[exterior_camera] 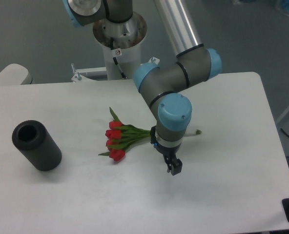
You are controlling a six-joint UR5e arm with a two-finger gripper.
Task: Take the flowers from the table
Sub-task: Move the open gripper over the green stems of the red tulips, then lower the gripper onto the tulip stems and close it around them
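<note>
A dull grey-green floor (32, 34) lies behind the white tabletop (232, 195), evenly lit with soft shadows. A pale rounded shape (10, 74), possibly another furniture edge, sits at upper left. Something blue (288, 7) shows at the top right corner, too cropped to identify.

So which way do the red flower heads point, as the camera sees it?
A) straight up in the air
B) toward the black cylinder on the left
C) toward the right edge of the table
B: the flowers lie flat on the table, red heads at the left end facing the black cylinder, stems running right behind the gripper.
</note>
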